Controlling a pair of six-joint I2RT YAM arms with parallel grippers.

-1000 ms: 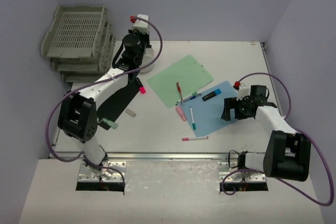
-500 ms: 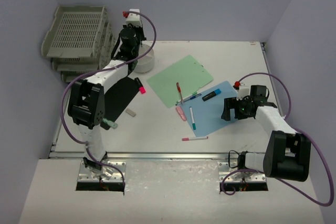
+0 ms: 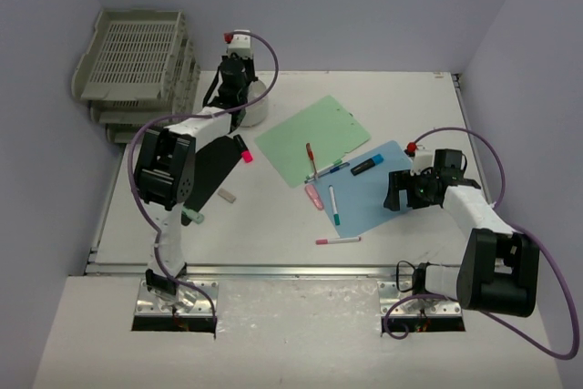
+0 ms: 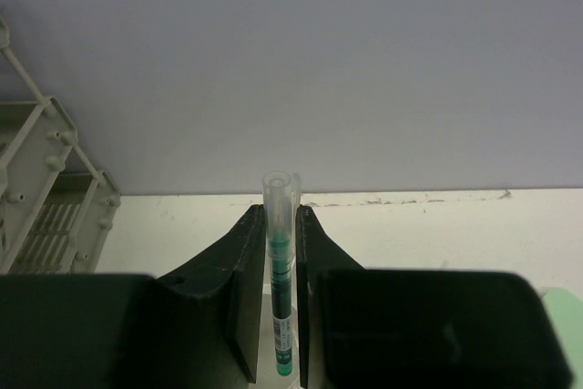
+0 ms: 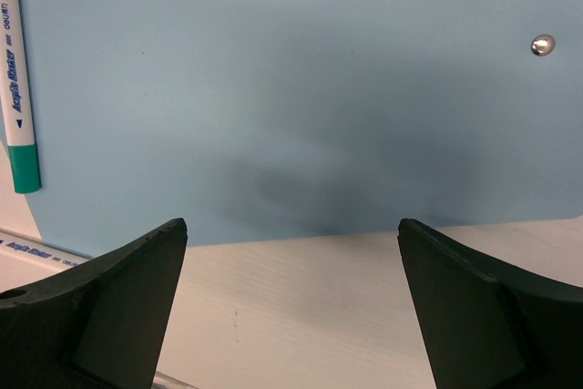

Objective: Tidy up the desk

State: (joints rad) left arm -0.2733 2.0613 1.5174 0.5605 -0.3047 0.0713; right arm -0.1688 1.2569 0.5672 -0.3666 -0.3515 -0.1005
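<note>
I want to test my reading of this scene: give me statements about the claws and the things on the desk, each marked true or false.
The left claw is shut on a green pen. True.
The right claw is shut. False: it is open, above the blue sheet.
The grey trays stand at the far left corner of the desk. True.
The red pen lies on the blue sheet. False: it lies on the green sheet.

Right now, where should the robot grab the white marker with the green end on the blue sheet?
Grip the acrylic marker around the middle of its white barrel, from straight above, closing across its thin width. It lies flat on the blue sheet, so nothing fits underneath it. The open right gripper is nearest.
</note>
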